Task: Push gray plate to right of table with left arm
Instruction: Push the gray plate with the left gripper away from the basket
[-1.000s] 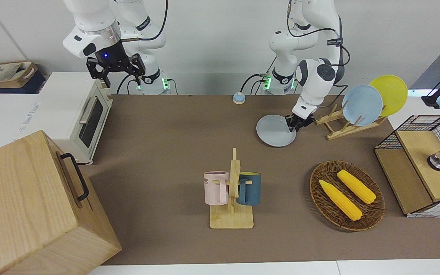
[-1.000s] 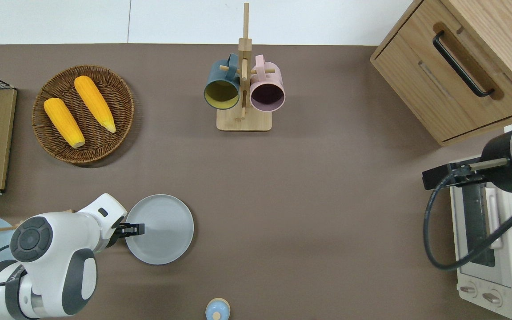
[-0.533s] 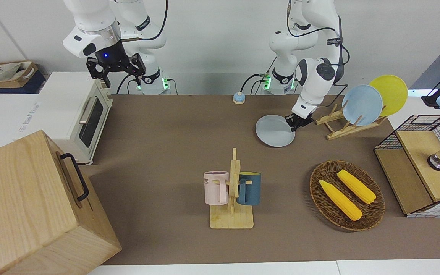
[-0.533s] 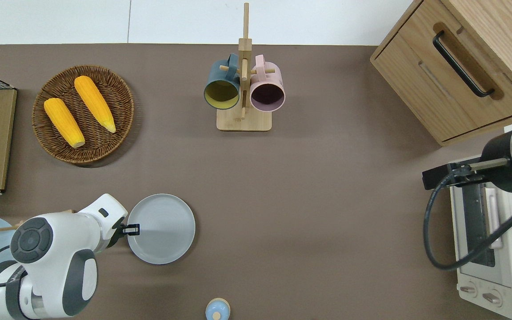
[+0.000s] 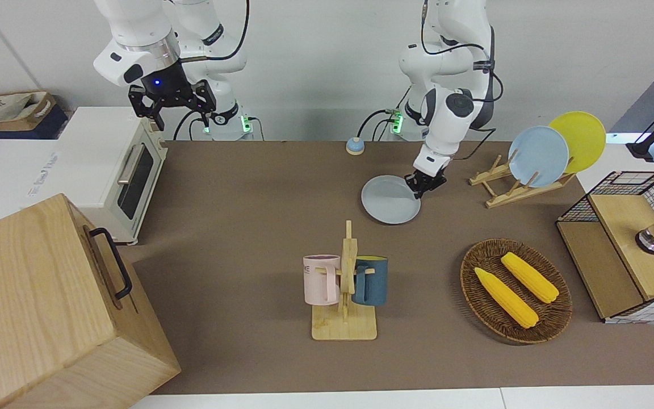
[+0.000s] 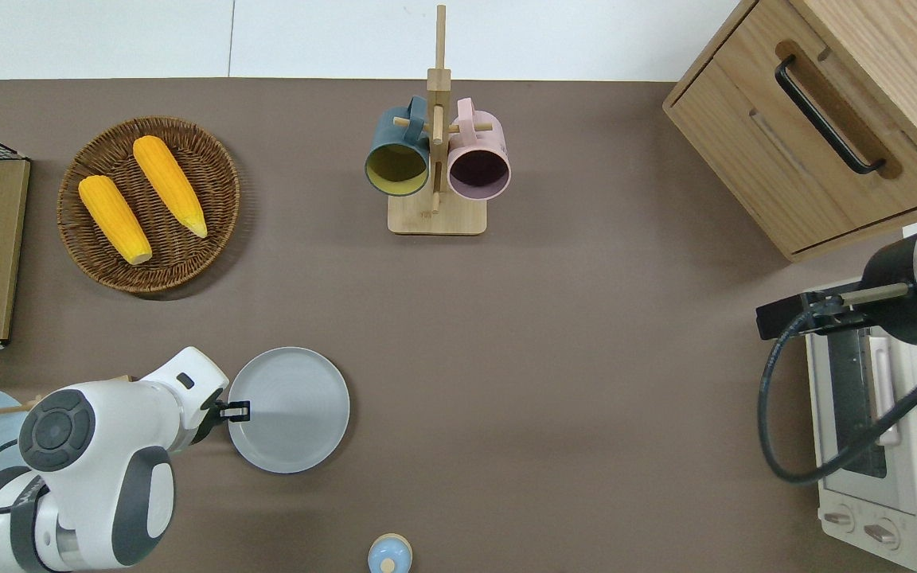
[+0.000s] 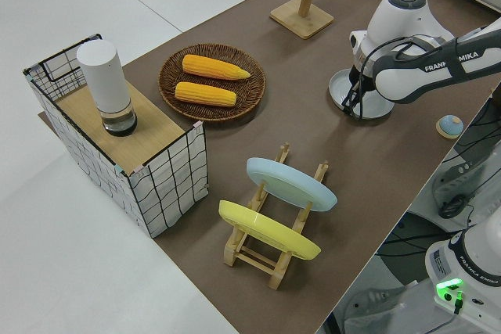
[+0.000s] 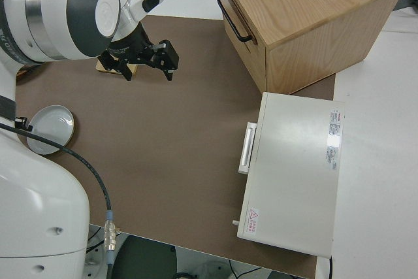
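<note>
Gray plate (image 6: 289, 410) lies flat in the lower left of the overhead frame, the left gripper (image 6: 234, 411) low at its rim; its fingers are closed. Stiff, light and probably slick on the table (image 6: 570, 358), it should slide from a rim nudge. Upper left, a basket (image 6: 220, 171) holds two corn cobs (image 6: 169, 185); center, a rack carries two mugs (image 6: 478, 169). Right arm parked.

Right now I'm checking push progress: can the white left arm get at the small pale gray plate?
Probably yes: the left gripper is already at the rim of the gray plate, with nothing between them.
</note>
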`<state>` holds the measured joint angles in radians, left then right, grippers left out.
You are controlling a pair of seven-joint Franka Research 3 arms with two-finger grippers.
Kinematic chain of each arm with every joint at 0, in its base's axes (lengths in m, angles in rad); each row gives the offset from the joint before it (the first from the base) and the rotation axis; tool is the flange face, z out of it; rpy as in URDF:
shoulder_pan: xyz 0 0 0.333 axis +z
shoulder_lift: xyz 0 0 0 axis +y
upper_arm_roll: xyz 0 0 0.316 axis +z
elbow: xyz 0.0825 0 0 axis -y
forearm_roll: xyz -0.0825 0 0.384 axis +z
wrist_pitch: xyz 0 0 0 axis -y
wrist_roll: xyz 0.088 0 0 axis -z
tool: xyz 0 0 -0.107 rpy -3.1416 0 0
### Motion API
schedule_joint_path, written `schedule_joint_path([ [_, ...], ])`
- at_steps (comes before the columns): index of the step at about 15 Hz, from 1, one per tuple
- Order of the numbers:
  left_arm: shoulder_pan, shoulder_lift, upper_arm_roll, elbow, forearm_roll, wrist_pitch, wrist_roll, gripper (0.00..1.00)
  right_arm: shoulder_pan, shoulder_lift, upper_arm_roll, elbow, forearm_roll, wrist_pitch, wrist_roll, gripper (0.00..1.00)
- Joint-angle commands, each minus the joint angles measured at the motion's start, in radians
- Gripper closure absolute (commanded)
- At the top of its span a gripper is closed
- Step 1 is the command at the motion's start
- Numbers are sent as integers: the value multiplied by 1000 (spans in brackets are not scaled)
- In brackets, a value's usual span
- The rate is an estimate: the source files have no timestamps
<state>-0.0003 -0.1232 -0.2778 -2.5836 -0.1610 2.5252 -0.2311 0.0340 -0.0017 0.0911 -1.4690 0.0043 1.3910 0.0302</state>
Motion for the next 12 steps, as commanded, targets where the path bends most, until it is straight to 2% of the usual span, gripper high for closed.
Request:
schedule_joint_path([
  [1, -125, 79, 2, 49, -22, 38, -169, 1000, -11, -8, 4, -1, 8, -12, -3, 17],
  [6, -276, 154, 2, 146, -17, 41, -379, 1000, -11, -8, 6, 1, 8, -12, -3, 17],
  [9, -386, 223, 3, 248, -5, 40, -544, 1000, -11, -8, 6, -1, 8, -12, -1, 17],
  [12, -460, 258, 3, 298, -5, 38, -626, 1000, -11, -8, 4, -1, 8, -12, -1, 17],
])
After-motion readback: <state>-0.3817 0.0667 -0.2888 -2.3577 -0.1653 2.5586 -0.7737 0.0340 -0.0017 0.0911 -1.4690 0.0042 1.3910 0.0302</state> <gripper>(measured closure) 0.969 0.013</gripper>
